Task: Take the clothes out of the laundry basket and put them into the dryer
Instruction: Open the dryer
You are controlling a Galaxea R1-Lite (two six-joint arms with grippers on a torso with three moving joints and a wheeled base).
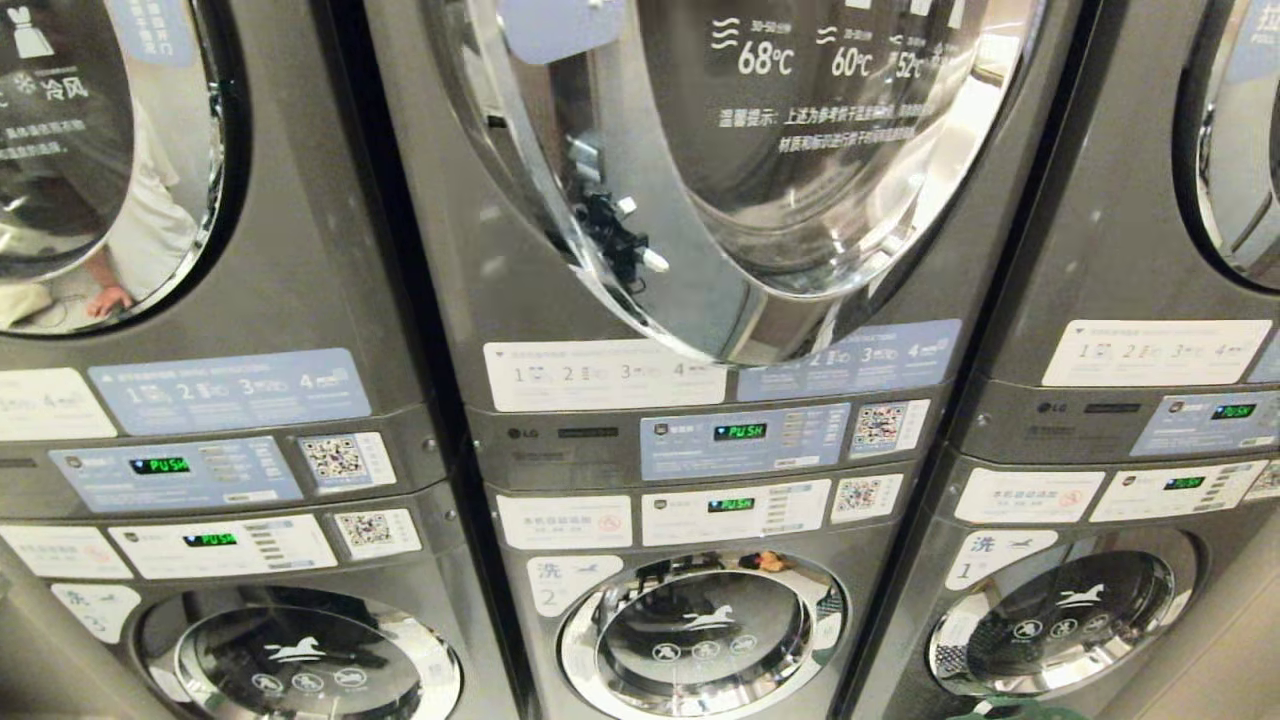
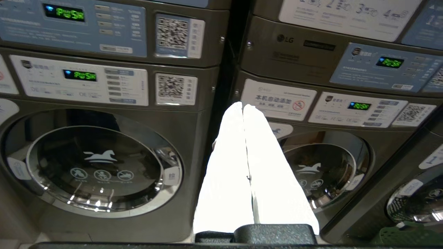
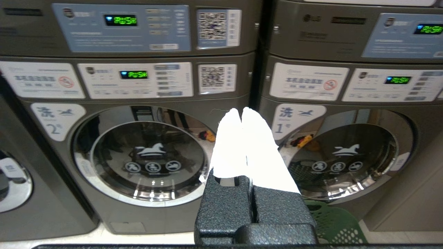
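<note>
The middle upper dryer (image 1: 520, 250) faces me in the head view. Its chrome-rimmed glass door (image 1: 800, 170) reaches down over the instruction labels below it and appears swung out from the front. A green laundry basket (image 3: 334, 223) stands on the floor before the washer marked 1; its edge also shows as the basket rim (image 2: 406, 237) and the basket top (image 1: 1010, 712). No clothes show in it from here. My left gripper (image 2: 243, 105) is shut and empty, pointing between two lower washers. The right gripper (image 3: 241, 110) is also shut and empty, left of the basket. Neither arm is in the head view.
Three stacked machine columns fill the view, with lower washers 2 (image 3: 145, 155) and 1 (image 3: 346, 155) closed. Control panels (image 1: 745, 440) show green "PUSH". A person is reflected in the left dryer door (image 1: 100, 200). Pale floor (image 3: 145, 237) lies before the machines.
</note>
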